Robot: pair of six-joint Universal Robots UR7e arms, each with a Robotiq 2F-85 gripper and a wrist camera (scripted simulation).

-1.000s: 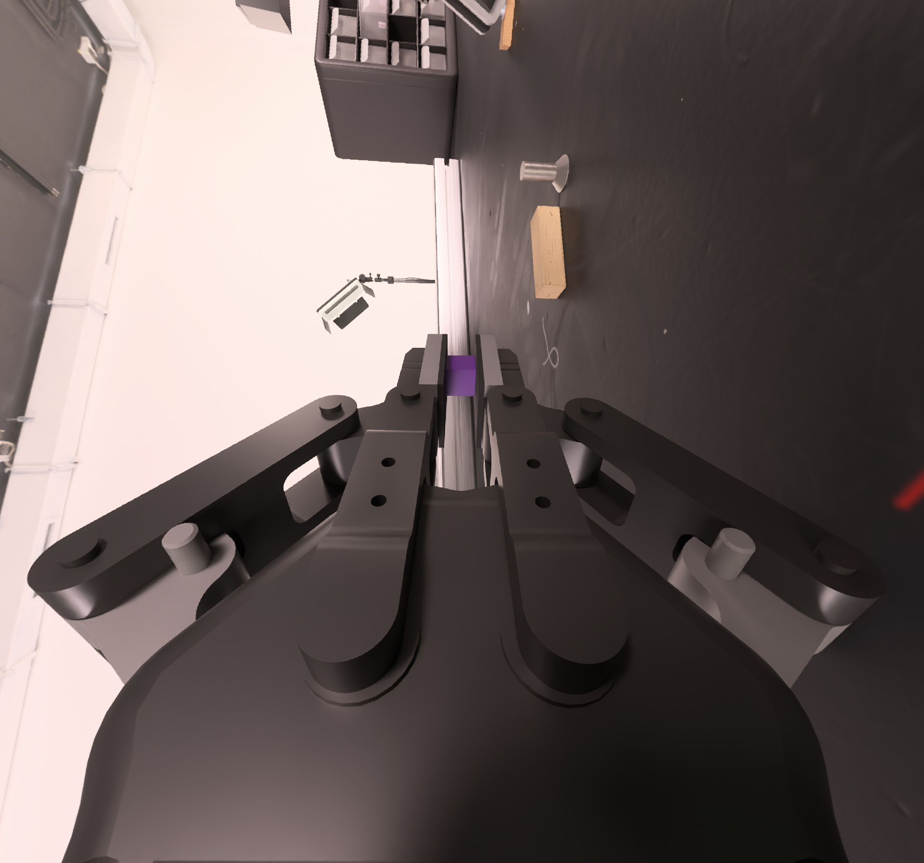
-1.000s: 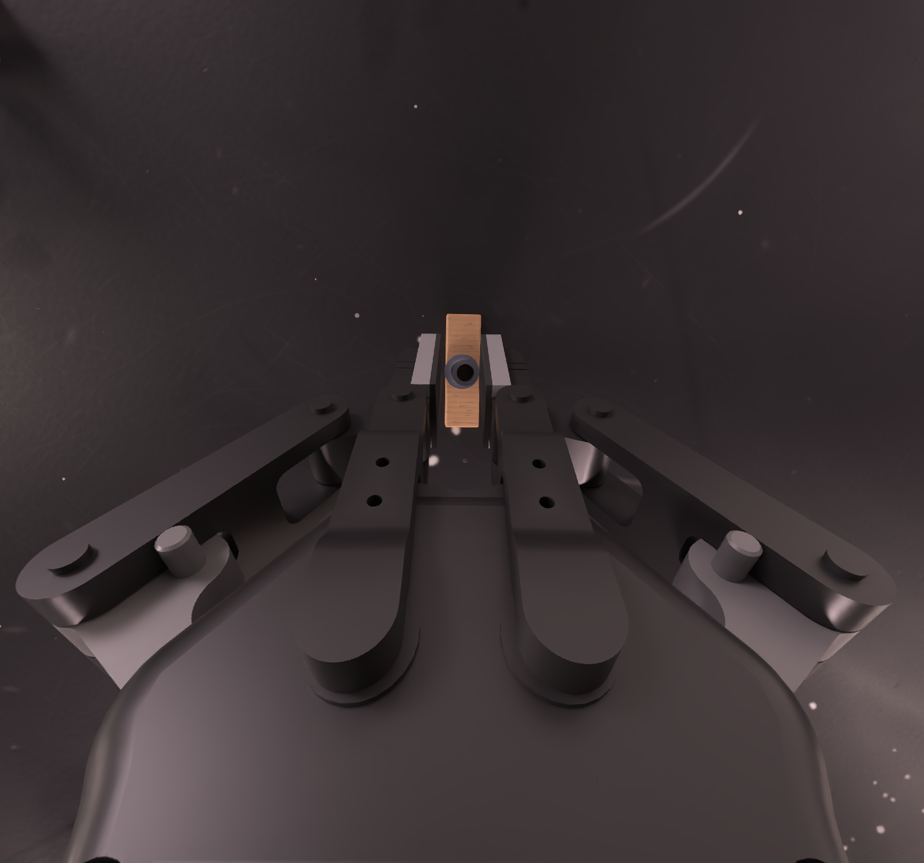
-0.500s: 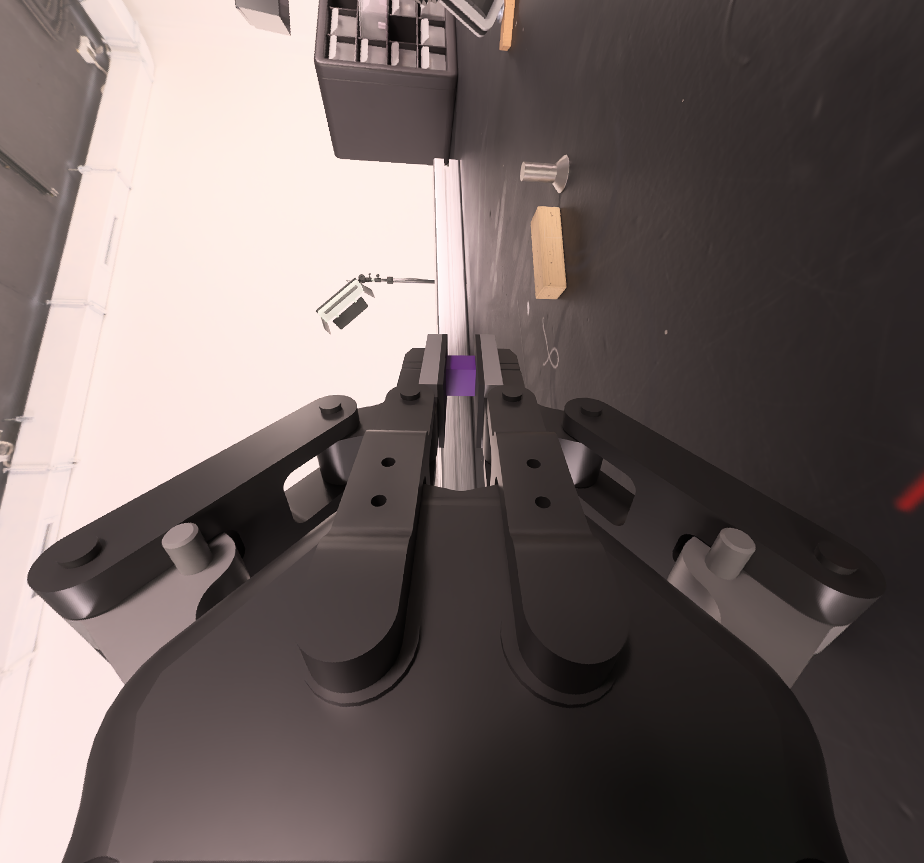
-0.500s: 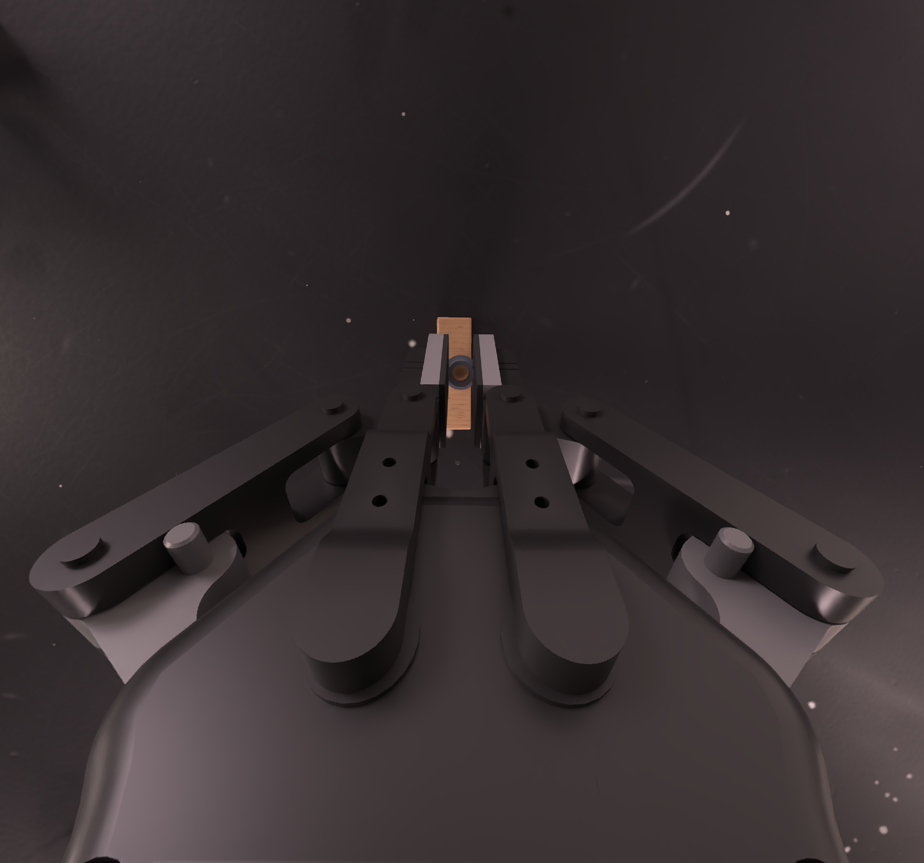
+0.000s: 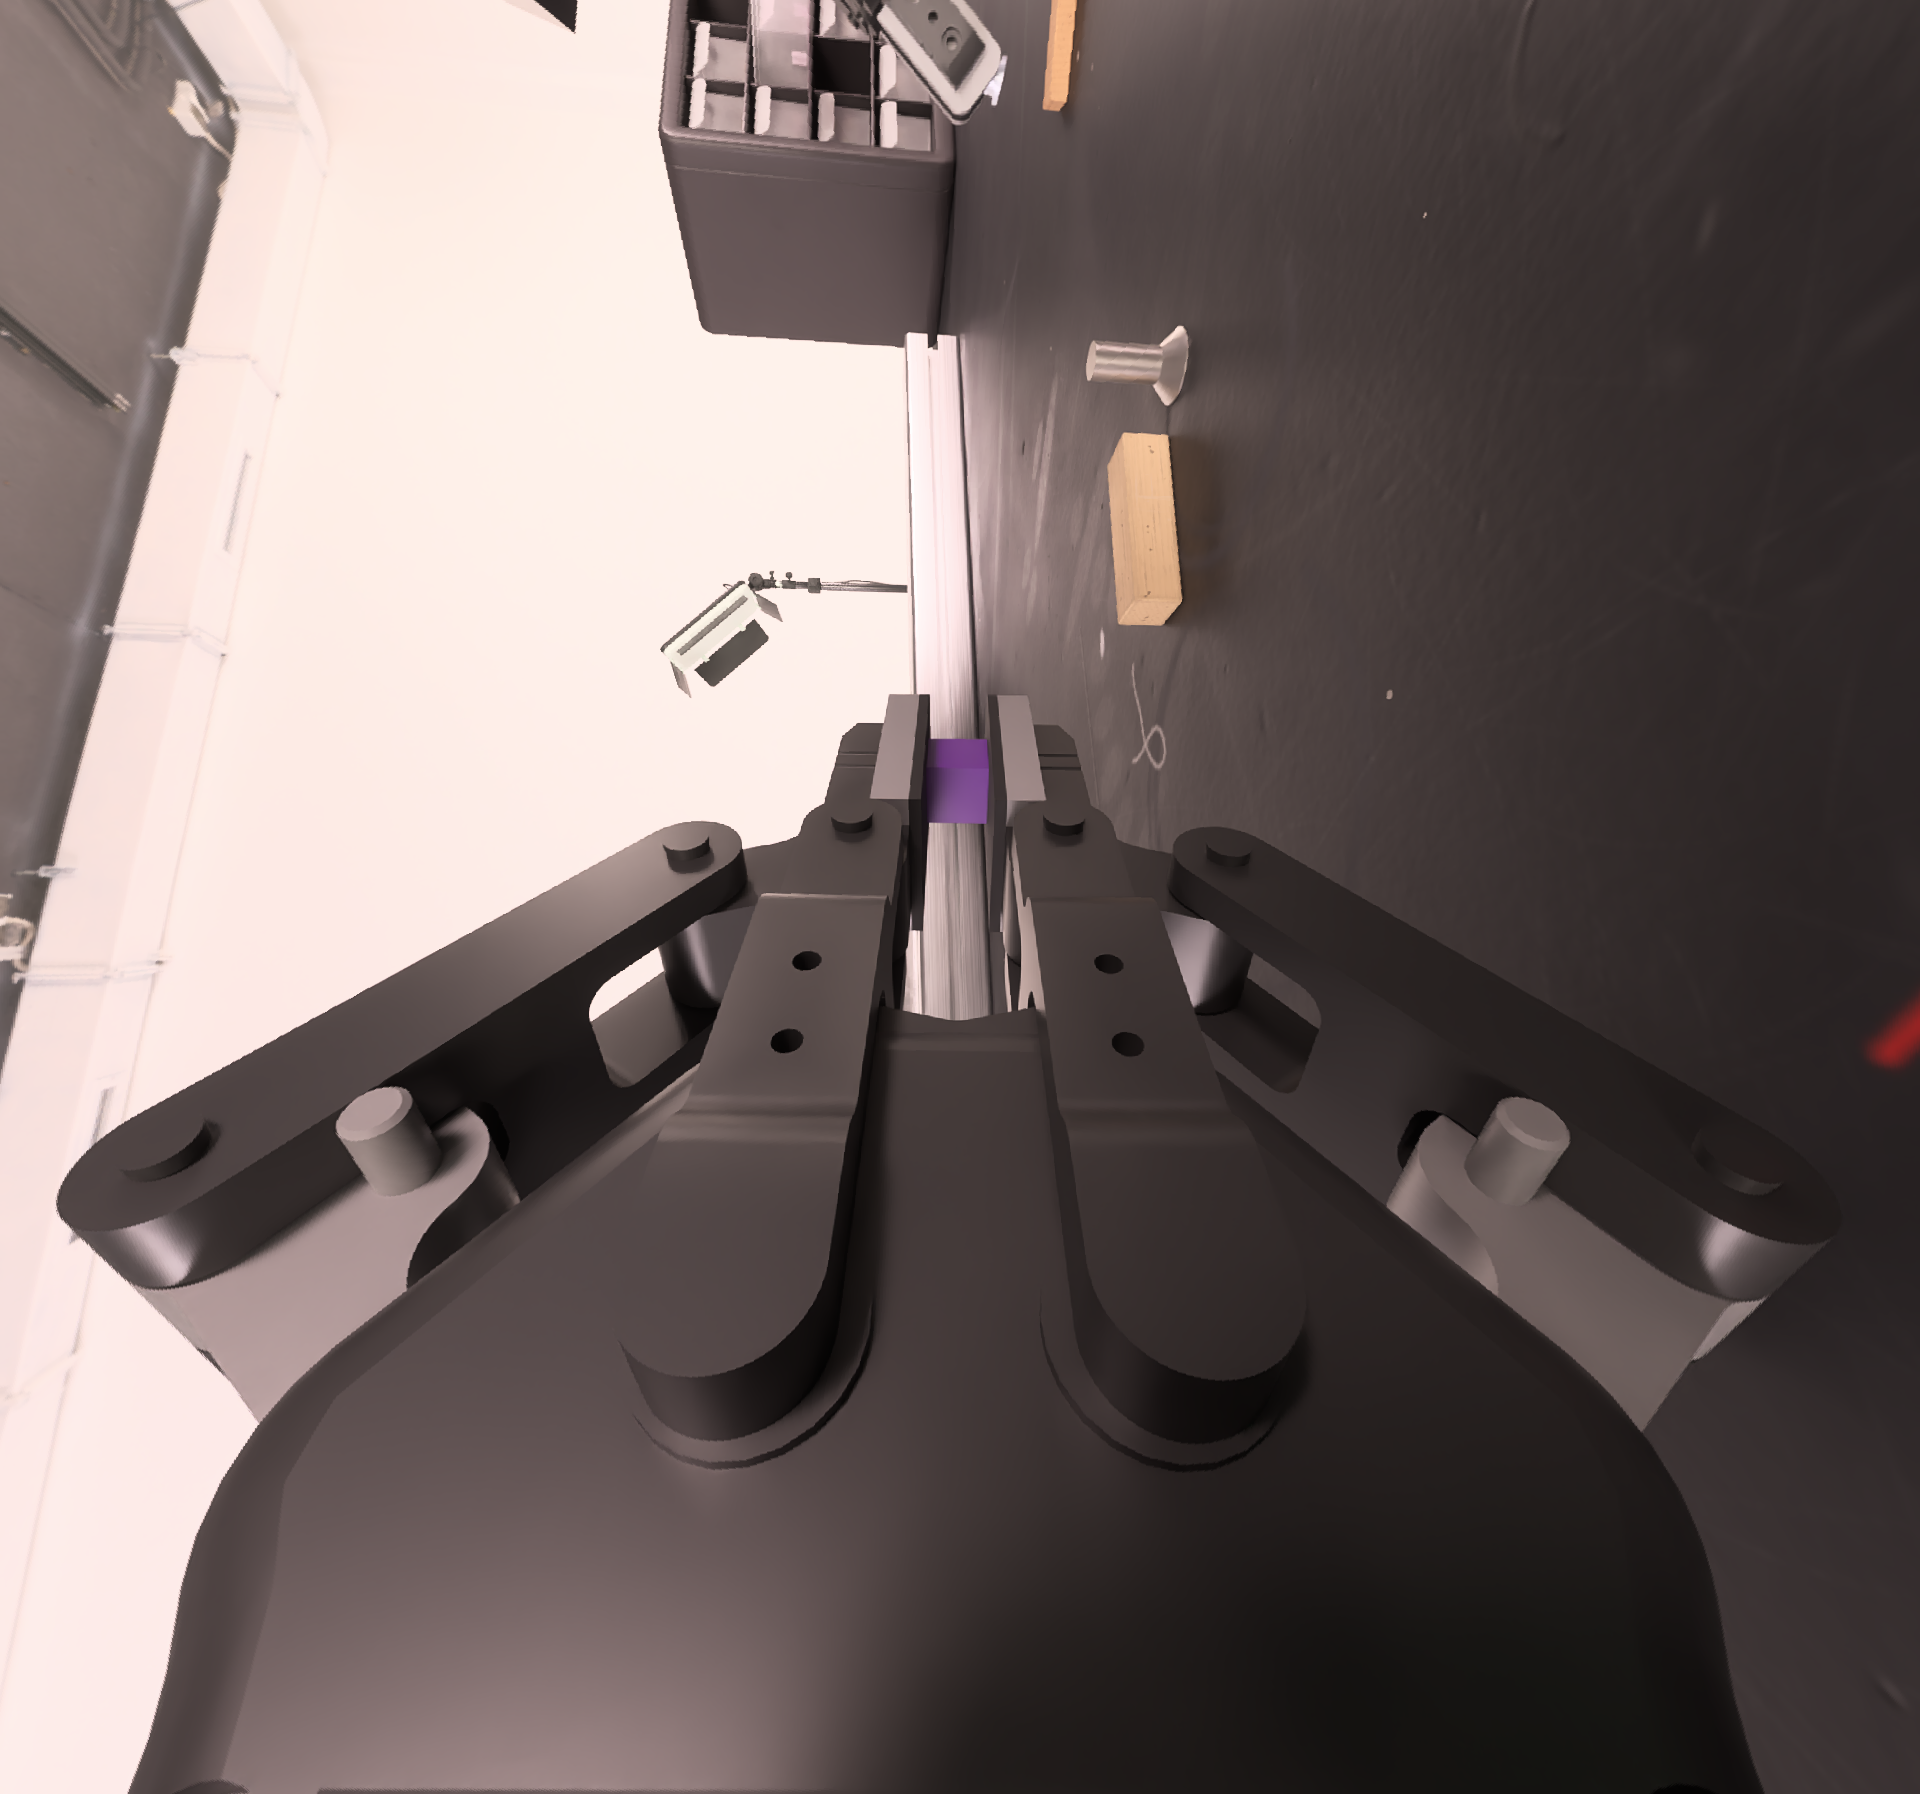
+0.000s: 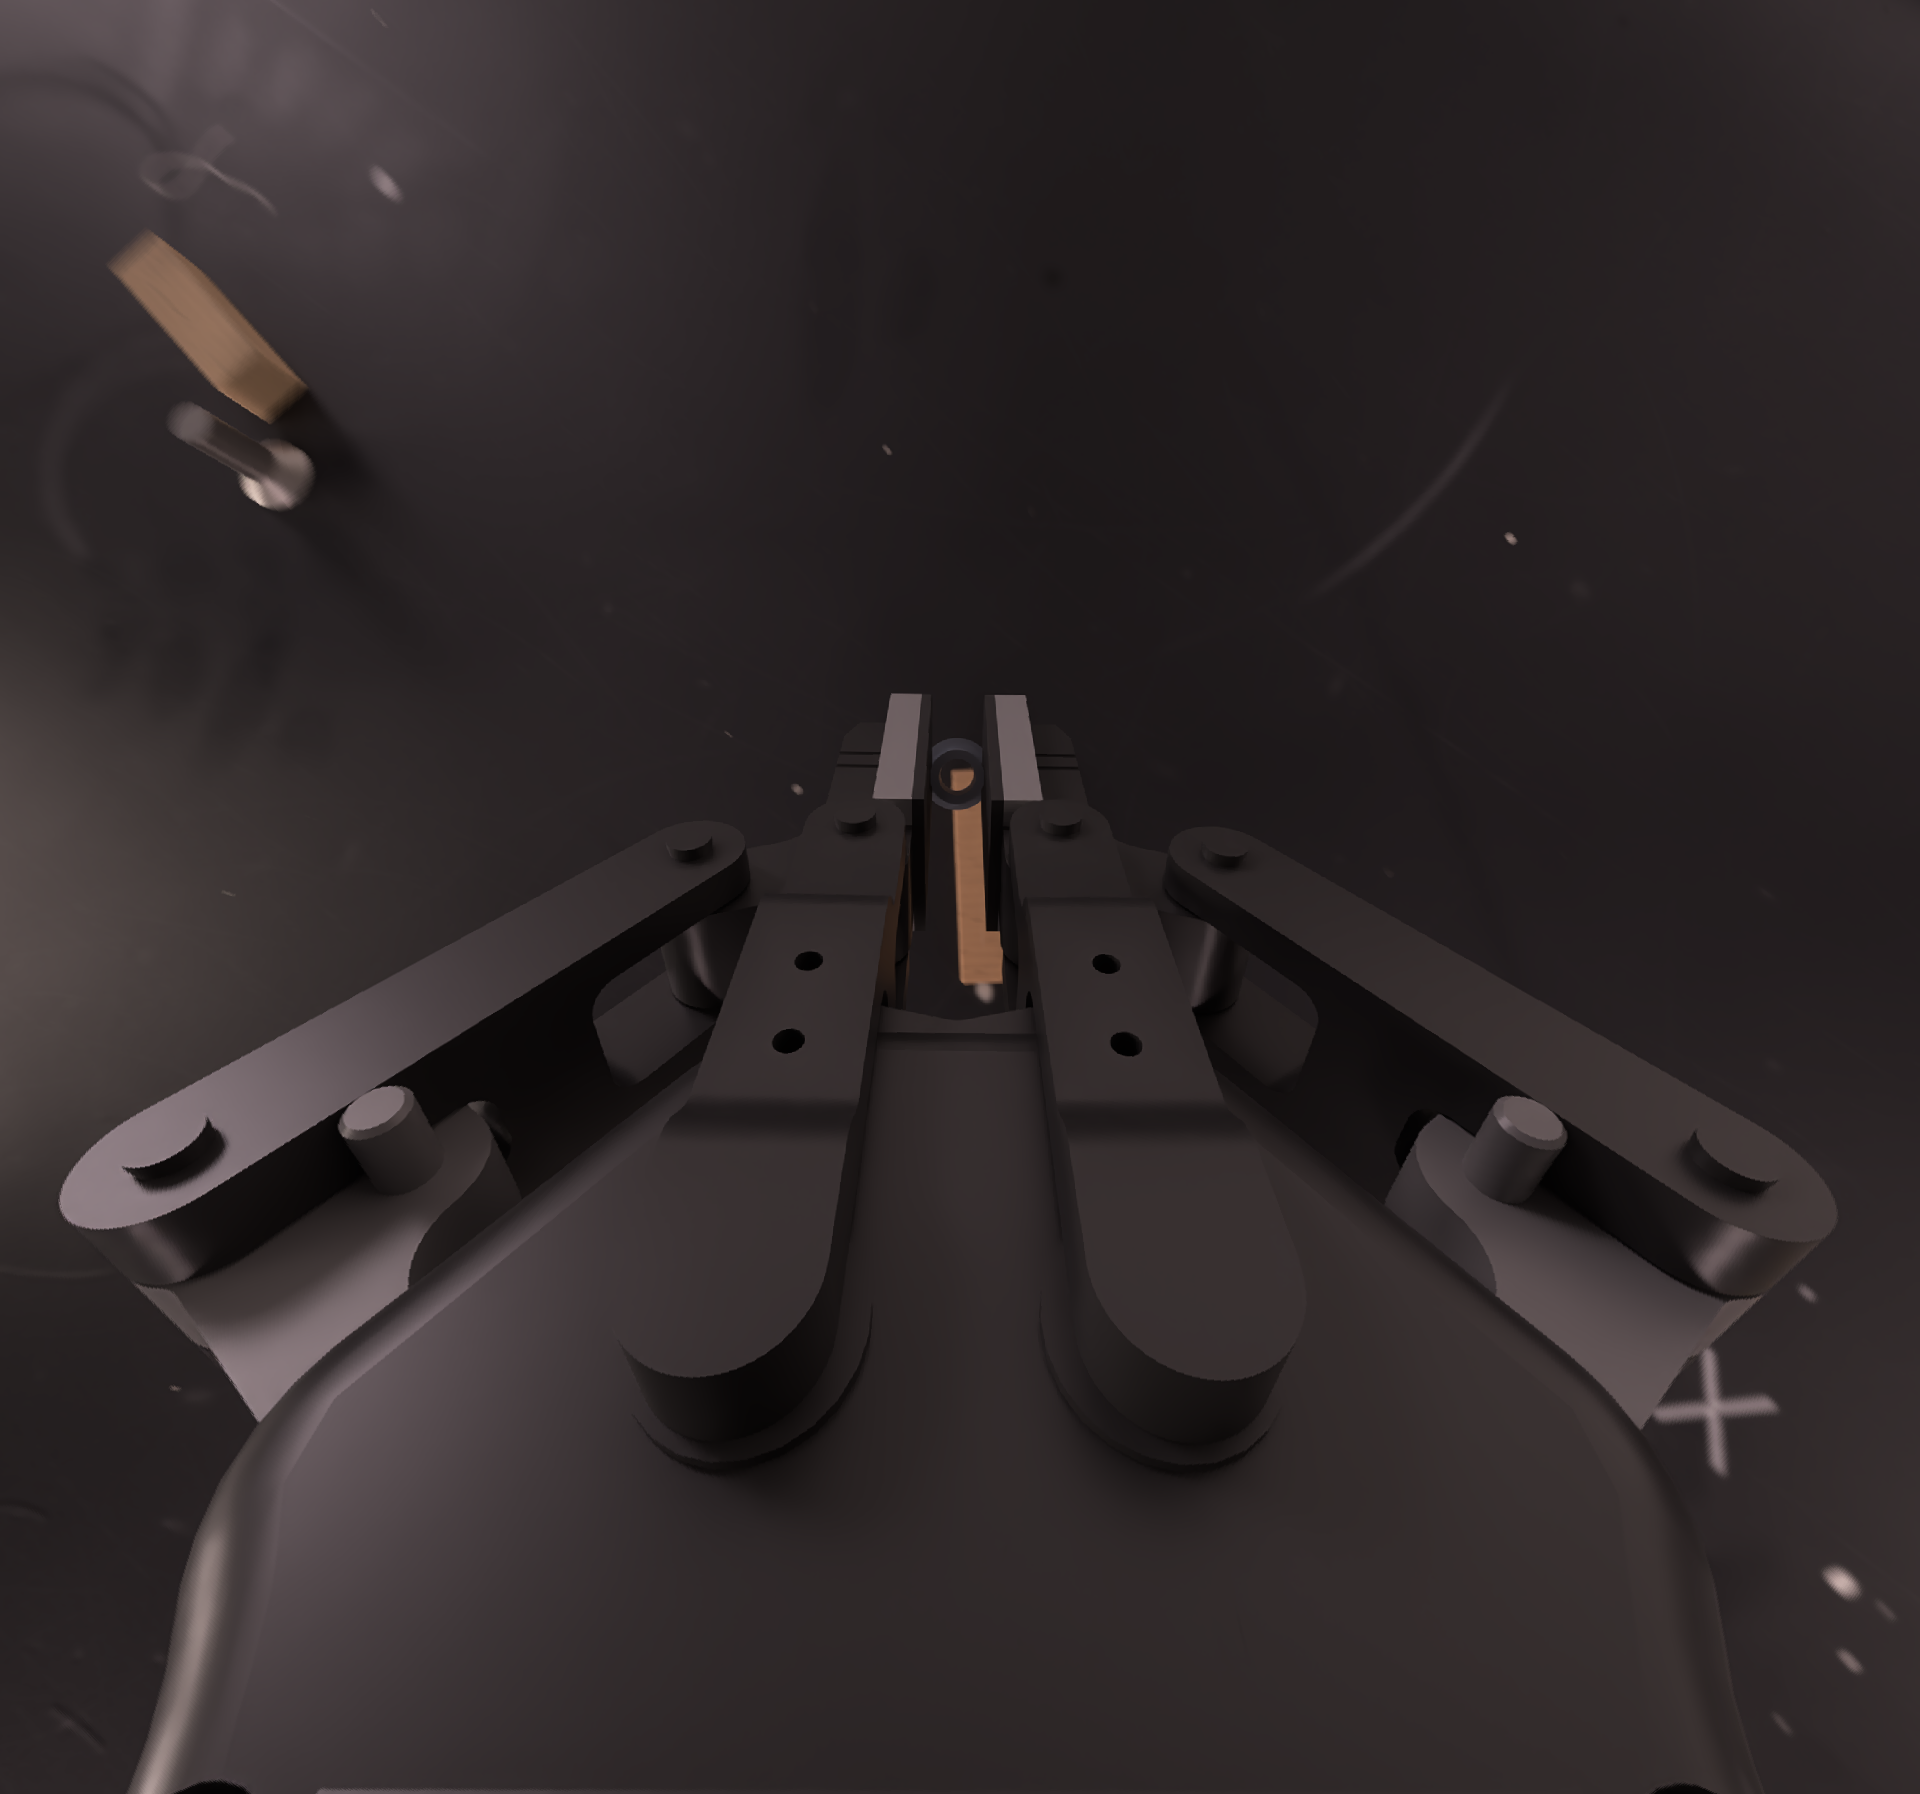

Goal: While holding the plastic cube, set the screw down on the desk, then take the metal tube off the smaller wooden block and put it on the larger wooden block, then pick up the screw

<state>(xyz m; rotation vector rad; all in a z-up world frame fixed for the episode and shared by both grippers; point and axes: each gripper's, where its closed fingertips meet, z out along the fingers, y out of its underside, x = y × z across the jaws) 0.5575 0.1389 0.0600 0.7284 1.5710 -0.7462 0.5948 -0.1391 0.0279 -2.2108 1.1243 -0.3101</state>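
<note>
My left gripper (image 5: 956,742) is shut on the purple plastic cube (image 5: 956,788) and holds it in the air beside the desk edge. The screw (image 5: 1138,362) lies on the black desk, next to the larger wooden block (image 5: 1143,529). My right gripper (image 6: 956,742) is shut on the metal tube (image 6: 956,776), which I see end-on. It holds the tube above the thin smaller wooden block (image 6: 977,903). The larger block (image 6: 208,331) and the screw (image 6: 249,466) show at the far left of the right wrist view. The smaller block (image 5: 1065,19) also shows in the left wrist view, beside the right gripper (image 5: 961,77).
A dark compartment box (image 5: 810,186) stands at the desk's edge near the right gripper. An aluminium rail (image 5: 940,518) runs along that edge. A lamp on a stand (image 5: 722,638) is off the desk.
The right gripper has risen with the tube, well above the smaller block. The larger block and the screw have come into its view. The left gripper has not moved.
</note>
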